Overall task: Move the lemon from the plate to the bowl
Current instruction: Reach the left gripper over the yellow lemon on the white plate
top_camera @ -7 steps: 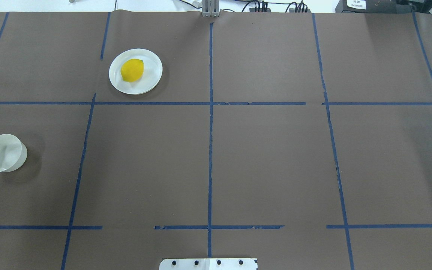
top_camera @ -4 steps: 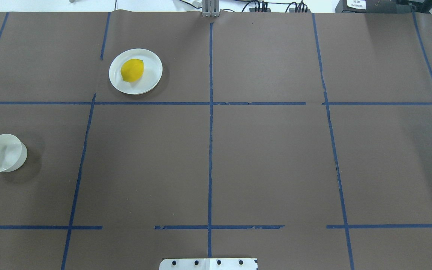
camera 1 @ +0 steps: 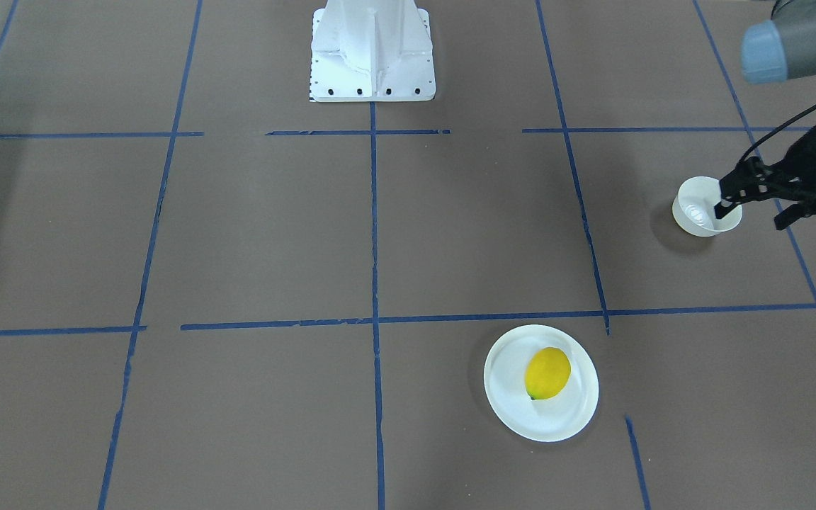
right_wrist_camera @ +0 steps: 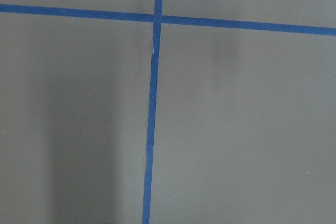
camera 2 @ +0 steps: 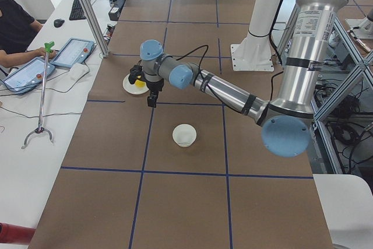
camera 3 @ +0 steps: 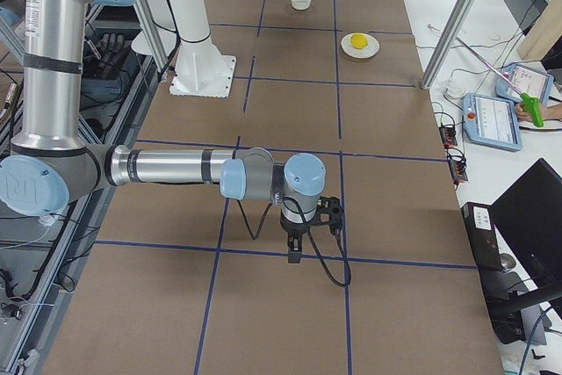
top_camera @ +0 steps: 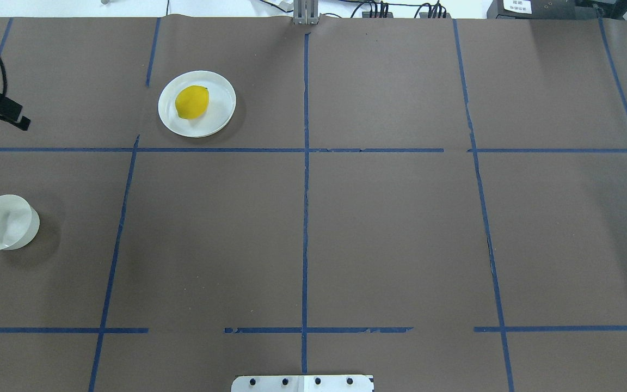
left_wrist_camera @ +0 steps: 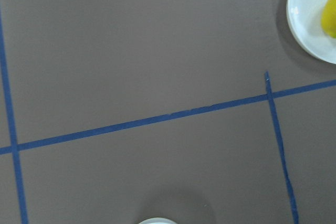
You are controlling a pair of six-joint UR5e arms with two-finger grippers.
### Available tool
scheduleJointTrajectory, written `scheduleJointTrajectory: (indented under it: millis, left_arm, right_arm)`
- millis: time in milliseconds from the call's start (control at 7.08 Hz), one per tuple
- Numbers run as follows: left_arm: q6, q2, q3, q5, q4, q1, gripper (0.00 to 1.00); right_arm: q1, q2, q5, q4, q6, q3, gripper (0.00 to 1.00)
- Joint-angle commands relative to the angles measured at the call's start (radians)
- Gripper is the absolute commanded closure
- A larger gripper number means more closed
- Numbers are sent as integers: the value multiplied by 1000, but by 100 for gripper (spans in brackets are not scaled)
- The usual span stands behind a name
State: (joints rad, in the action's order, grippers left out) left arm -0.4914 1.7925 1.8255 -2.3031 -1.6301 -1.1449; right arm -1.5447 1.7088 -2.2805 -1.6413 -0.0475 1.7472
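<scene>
The lemon [top_camera: 191, 102] lies on the plate [top_camera: 221, 120], well apart from the bowl [top_camera: 3, 223]. The left gripper [camera 1: 749, 219] hovers above the surface [top_camera: 389, 228] between bowl and plate, its fingers spread and grasping nothing. The right gripper [camera 3: 294, 256] hangs over the surface's other end; its fingers are open and hold nothing.

Matt brown paper over the worktop [top_camera: 400, 228], faintly creased, lined with smooth blue tape [top_camera: 305, 218]. Smooth bright yellow skin on the lemon [top_camera: 191, 102]. Thin white plate [top_camera: 221, 121], slightly glossy; thin-walled white bowl [top_camera: 31, 228], duller. Brushed silver metal along the left arm [camera 2: 306, 39], blue plastic caps [camera 2: 285, 135].
</scene>
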Motion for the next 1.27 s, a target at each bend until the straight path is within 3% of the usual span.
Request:
scheduleJointTrajectory:
  millis: [0,283,848,1130]
  left_arm:
    - [-139,233,-130,88,111,131,0]
    - [-165,391,-355,87,42,168,0]
    - [-240,595,-783,97,-293,186,0]
    - [-263,608,-816,137,-335,209,0]
  right_arm:
    - [0,0,-1,0,0,0,0]
    - [0,0,1,0,0,0,0]
    - [0,2,-1,0,0,0,0]
    - [0,2,-1,0,0,0,0]
